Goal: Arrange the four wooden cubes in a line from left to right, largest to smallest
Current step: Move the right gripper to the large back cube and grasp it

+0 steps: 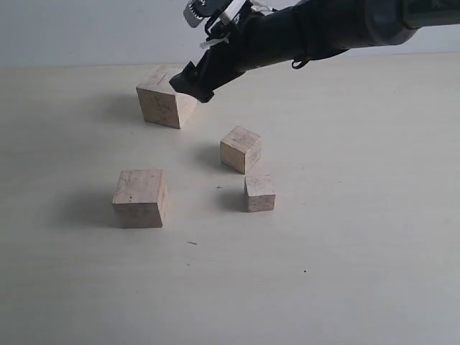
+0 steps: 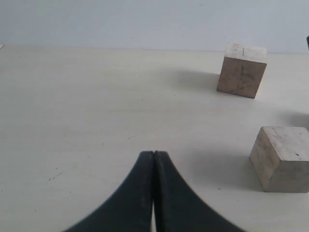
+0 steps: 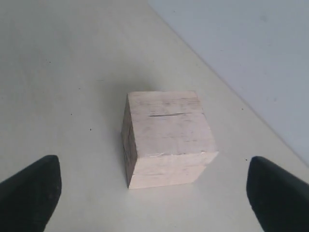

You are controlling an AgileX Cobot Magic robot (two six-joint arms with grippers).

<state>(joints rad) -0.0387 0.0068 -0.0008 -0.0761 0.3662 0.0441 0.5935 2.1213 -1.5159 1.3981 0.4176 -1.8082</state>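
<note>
Pale bare counter (image 1: 345, 273), plain whitish wall (image 1: 72, 29). Right end effector (image 1: 194, 86) spread wide over largest cube (image 1: 158, 106). Left end effector (image 2: 154, 159) pinched closed, empty.

Bright, diffuse light casts soft shadows leftward; focus sharp.

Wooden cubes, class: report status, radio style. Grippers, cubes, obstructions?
Left gripper shut, empty. Right gripper open, poised at largest cube, no contact. Second cube, third cube, smallest cube scattered, no row yet. Nothing blocking.
</note>
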